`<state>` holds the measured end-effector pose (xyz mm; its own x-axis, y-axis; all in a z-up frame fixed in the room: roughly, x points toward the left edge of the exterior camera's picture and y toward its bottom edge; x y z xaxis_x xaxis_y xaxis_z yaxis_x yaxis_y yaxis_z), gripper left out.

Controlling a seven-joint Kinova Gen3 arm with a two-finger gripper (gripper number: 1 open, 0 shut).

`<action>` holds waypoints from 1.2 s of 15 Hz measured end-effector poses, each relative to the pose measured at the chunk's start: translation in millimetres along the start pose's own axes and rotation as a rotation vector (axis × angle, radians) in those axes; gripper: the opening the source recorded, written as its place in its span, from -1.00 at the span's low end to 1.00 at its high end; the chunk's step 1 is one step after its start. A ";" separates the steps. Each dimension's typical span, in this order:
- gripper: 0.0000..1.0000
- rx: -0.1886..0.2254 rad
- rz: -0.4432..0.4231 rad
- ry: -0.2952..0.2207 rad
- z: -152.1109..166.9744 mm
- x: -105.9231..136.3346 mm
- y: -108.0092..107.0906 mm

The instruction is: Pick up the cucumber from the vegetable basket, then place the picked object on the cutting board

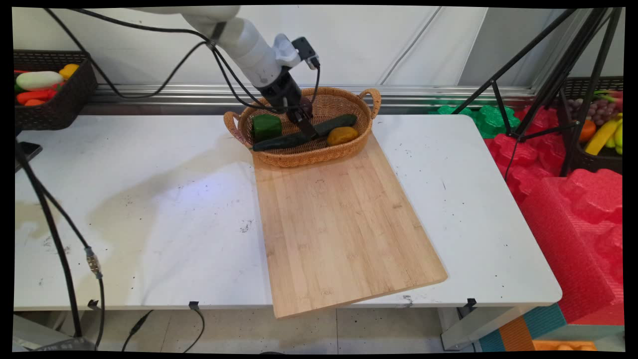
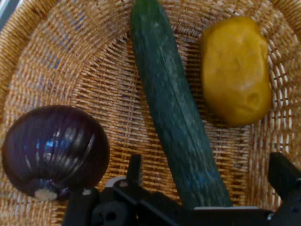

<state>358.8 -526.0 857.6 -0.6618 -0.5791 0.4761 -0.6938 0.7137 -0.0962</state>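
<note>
The pincer (image 1: 304, 122) is hanging low inside the wicker basket (image 1: 309, 158), reaching down over its far rim, with its jaws standing wide apart. In the hand view the pincer (image 2: 207, 165) is straddling the middle of a long dark-green cucumber (image 2: 174, 117): one finger is showing on each side of it, and neither looks to be touching it, though the contact line is too low in the picture to be sure. Nothing is being held.

The cucumber (image 1: 339, 122) is lying slantwise along the middle of the basket floor, nearly from one end of the basket to the other. In the main view the pincer is covering the middle stretch of it. A yellow potato-like vegetable (image 1: 342, 135) is resting just beside the cucumber, toward the basket's right end and near wall; the hand view is showing it (image 2: 236, 70) apart from the cucumber by a narrow strip of weave (image 2: 117, 70). A green pepper (image 1: 265, 126) is sitting at the basket's left end. A purple onion (image 2: 55, 150) is lying on the basket floor on the other side of the cucumber from the yellow vegetable, close to one finger; the main view is showing it partly, behind the pincer.

The basket is standing on the far end of a wooden cutting board (image 1: 344, 219), which is stretching from the basket toward the near edge of the white tabletop (image 1: 149, 199).
</note>
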 end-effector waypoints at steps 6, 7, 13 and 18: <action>-1.00 0.001 -0.033 -0.031 30.1 2.8 -0.4; -1.00 0.005 -0.038 -0.032 31.6 3.2 0.2; -1.00 0.066 -0.071 -0.018 11.6 4.1 8.9; -1.00 0.121 -0.098 0.023 -36.7 9.1 23.7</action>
<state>346.7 -499.9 891.7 -0.5838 -0.6335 0.5078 -0.7846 0.6009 -0.1525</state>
